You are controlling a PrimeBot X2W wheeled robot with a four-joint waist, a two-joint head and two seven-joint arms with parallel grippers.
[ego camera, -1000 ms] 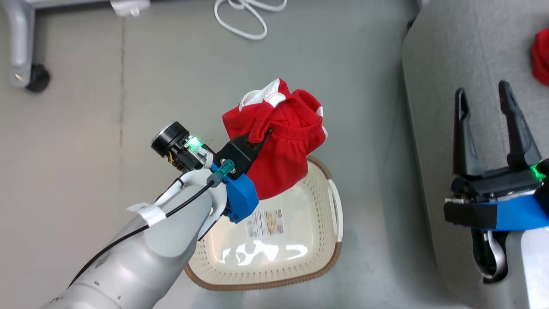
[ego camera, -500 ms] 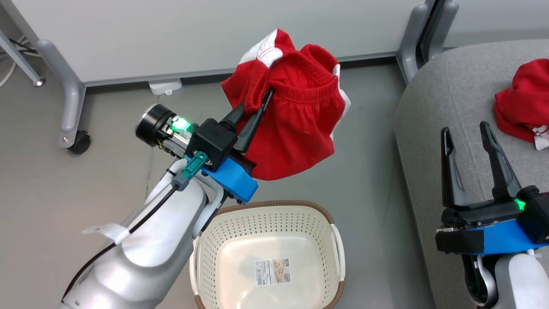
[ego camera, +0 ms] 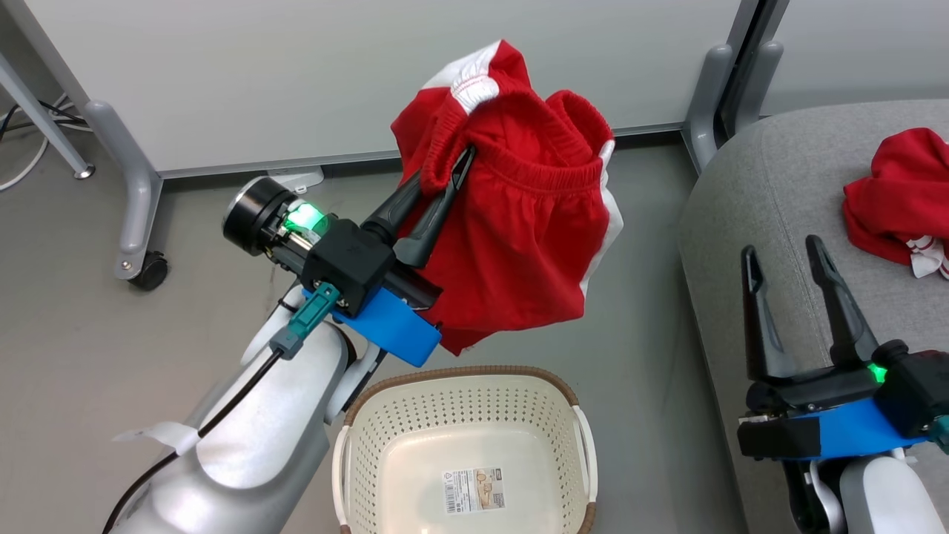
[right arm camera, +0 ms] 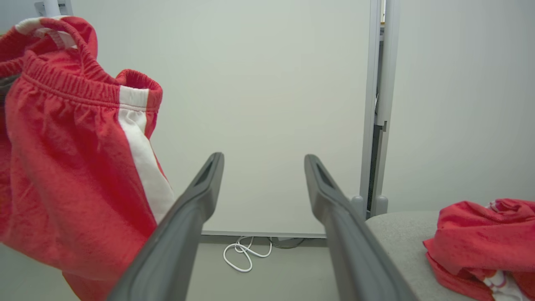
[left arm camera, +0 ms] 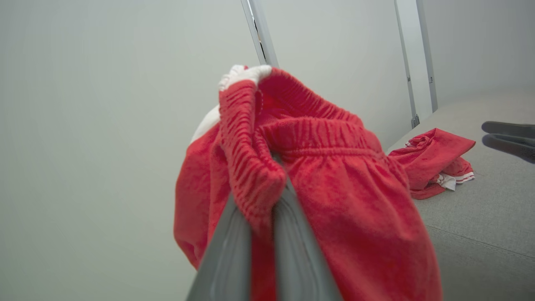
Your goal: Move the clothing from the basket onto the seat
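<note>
Your head camera has tilted up over the last second. That is why the rounded-rectangular cream-white perforated laundry basket [ego camera: 460,371] has slid to the bottom edge and the white wall panel [ego camera: 296,74] has come in at the top. What you actually moved is the left gripper [ego camera: 445,167]. It has lifted the bright red white-striped shorts [ego camera: 519,245] from over the basket's far rim to hang clear above it. The crumpled red garment [ego camera: 897,185] on the grey upholstered sofa cushion [ego camera: 778,185] now shows more fully.
</note>
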